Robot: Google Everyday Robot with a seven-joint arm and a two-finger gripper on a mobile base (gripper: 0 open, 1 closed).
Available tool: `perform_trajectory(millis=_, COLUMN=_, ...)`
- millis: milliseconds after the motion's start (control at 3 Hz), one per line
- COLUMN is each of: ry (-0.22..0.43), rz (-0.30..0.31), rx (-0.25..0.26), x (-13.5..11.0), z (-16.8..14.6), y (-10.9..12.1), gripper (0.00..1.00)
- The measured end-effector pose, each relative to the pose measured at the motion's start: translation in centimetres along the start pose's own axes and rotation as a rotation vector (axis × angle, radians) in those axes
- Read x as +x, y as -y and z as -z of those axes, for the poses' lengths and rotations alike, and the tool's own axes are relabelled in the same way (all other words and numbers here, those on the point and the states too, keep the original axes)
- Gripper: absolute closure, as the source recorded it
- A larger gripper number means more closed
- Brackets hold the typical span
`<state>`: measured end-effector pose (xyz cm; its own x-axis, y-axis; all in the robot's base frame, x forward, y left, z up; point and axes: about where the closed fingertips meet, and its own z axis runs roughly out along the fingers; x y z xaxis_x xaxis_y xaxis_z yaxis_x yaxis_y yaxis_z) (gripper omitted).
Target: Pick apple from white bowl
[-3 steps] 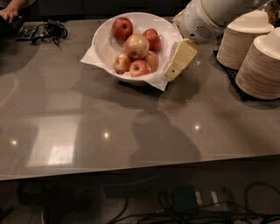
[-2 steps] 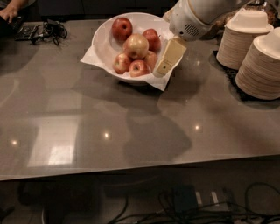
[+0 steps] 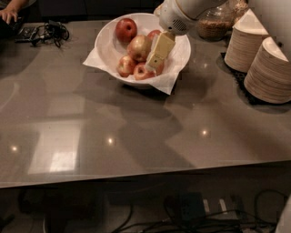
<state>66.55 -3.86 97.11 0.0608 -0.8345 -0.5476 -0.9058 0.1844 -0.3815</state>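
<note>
My gripper (image 3: 153, 63) hung inside the white bowl (image 3: 107, 44), upper centre, beside the apple (image 3: 138, 47). Spread or closed, I couldn't tell; nothing was lifted yet.

On my feed the gripper (image 3: 153, 63) hangs over the right side of the white bowl (image 3: 105, 45). Its casing looks like matt cream plastic. The arm housing (image 3: 182, 13) above is smooth white plastic w/ a slight sheen. Bowl is smooth, glazed-looking white, prob. ceramic. The paper napkin (image 3: 166, 84) lining it is matt and soft, creased at the corners. The apple (image 3: 138, 47) has glossy, waxy skin; the red apple (image 3: 126, 30) shines too. Tabletop (image 3: 136, 136) is polished grey, near mirror-like, w/ lamp reflections. Plate stacks (image 3: 268, 68) are matt off-white, material can't tell. Jar (image 3: 216, 22) is clear glass. Cables (image 3: 50, 32) are matt black.
</note>
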Motion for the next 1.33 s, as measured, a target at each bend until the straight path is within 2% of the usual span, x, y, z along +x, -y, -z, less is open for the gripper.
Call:
perform_trajectory(millis=333, ry=0.015, rz=-0.016, rx=-0.005, x=-0.6, z=-1.5, y=1.3, gripper=0.00)
perform_trajectory(millis=667, ry=0.022, rz=-0.067, rx=-0.026, x=-0.4, z=-3.2, y=2.1, gripper=0.00)
perform_trajectory(millis=1333, ry=0.027, rz=-0.139, rx=-0.059, x=0.0, z=-5.4, y=2.7, gripper=0.34)
